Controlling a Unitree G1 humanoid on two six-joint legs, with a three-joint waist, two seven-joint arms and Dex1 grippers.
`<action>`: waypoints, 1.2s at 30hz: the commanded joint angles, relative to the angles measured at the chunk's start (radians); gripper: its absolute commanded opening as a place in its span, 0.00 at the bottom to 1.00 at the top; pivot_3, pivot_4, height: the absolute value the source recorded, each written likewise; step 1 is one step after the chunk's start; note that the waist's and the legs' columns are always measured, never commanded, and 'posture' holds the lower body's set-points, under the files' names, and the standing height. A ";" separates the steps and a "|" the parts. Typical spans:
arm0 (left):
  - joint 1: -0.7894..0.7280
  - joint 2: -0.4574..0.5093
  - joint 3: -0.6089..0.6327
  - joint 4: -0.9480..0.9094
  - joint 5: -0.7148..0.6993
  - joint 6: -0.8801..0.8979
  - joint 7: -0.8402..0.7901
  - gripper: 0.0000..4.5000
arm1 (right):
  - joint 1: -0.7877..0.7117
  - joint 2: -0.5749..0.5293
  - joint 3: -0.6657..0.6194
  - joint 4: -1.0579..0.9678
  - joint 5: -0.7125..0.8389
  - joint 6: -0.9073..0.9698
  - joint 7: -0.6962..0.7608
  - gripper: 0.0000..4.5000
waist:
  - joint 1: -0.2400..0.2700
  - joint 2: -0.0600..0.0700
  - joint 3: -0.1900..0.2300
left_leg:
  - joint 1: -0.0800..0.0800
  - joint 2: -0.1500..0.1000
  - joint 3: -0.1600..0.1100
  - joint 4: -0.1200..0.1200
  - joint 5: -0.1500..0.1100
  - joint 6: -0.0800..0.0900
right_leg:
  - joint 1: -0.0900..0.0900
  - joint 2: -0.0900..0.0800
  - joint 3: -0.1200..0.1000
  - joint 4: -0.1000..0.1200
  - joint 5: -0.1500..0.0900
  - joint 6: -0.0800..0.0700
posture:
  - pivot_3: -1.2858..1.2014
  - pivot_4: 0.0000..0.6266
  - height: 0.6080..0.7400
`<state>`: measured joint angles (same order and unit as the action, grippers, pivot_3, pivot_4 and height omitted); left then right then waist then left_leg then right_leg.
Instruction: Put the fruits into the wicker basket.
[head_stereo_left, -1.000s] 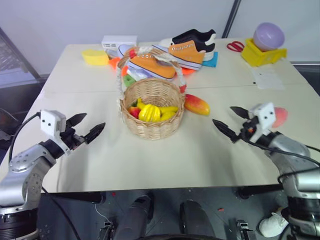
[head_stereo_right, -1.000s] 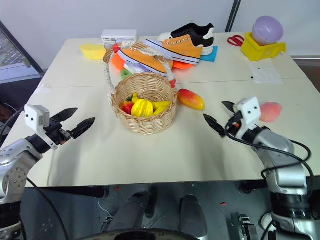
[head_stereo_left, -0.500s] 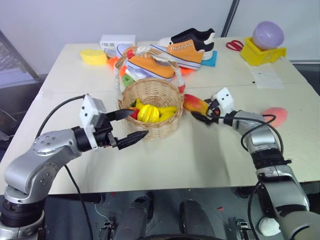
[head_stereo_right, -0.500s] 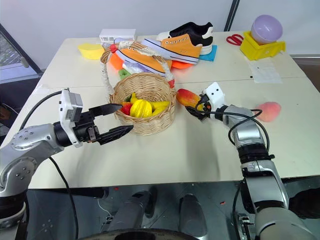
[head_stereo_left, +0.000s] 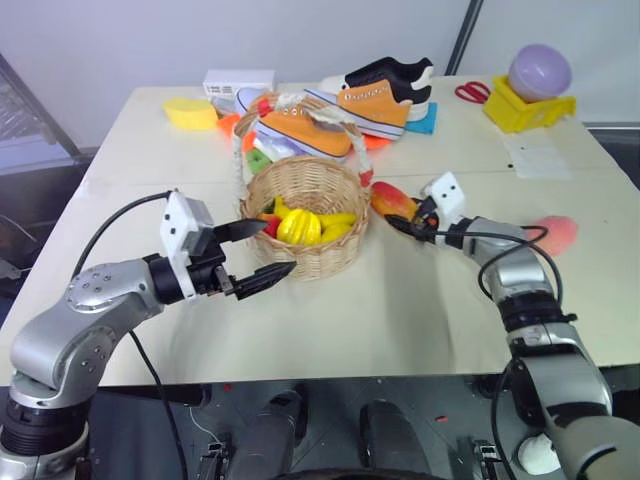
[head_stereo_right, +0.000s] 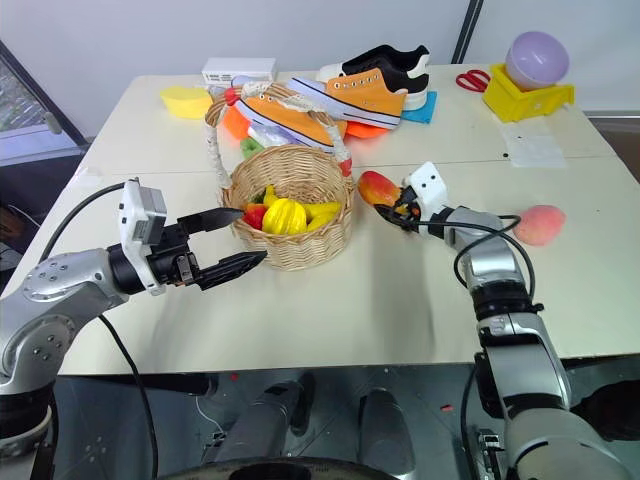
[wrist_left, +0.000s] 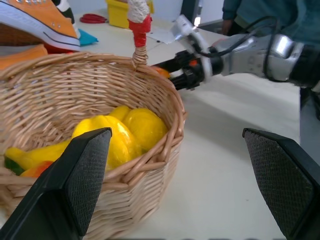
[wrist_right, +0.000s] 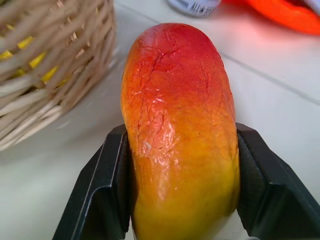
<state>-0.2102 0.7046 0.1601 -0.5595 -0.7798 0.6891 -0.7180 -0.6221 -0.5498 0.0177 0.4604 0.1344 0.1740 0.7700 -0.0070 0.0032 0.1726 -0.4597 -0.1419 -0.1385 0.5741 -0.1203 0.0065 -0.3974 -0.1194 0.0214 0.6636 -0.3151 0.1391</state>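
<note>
The wicker basket stands mid-table, holding yellow bananas and a red piece. Just right of it lies the mango, red at the far end and yellow at the near end. My right gripper is shut on the mango; in the right wrist view both black fingers press against the sides of the mango. The peach rests on the table farther right, apart from both grippers. My left gripper is open at the basket's front left, its fingers spread wide beside the basket wall.
Behind the basket lie orange and black sneakers, a green piece, a yellow sponge and a white box. A purple bowl on a yellow basket, red scissors and a paper sheet sit at the back right.
My left arm swung right, up to the basket's front. My right arm reached forward and left to the mango, and its fingers closed on it.
</note>
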 joint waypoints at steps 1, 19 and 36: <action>-0.011 -0.013 0.014 0.018 0.043 -0.065 0.004 1.00 | 0.132 -0.102 -0.089 -0.283 0.038 0.071 0.015 0.45 | 0.010 0.000 0.000 | 0.000 0.000 0.000 0.000 0.000 0.000 | 0.000 0.000 0.000 0.000 0.000 0.000 | 0.52 0.24 1.00; 0.040 0.009 0.041 0.097 0.056 -0.136 -0.130 1.00 | -0.020 0.052 0.191 -0.819 0.140 0.491 -0.151 0.45 | -0.035 -0.002 0.001 | -0.002 0.013 0.010 -0.001 -0.001 0.001 | -0.005 -0.005 -0.007 -0.008 0.004 -0.015 | 0.52 0.24 1.00; 0.030 -0.041 -0.010 0.008 0.017 -0.100 -0.052 1.00 | -0.016 0.062 0.160 -0.975 0.147 0.470 -0.076 0.99 | 0.000 -0.004 0.001 | 0.000 0.016 0.007 -0.005 0.000 -0.007 | -0.008 0.002 -0.006 -0.006 0.012 -0.008 | 0.52 0.24 1.00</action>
<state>-0.1551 0.6687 0.1629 -0.5193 -0.7449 0.5896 -0.7728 -0.6691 -0.4522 0.2487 -0.3877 0.2185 0.6478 0.6466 -0.0074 -0.0006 0.1737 -0.4603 -0.1264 -0.1317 0.5695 -0.1205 -0.0004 -0.4048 -0.1171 0.0159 0.6574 -0.3033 0.1311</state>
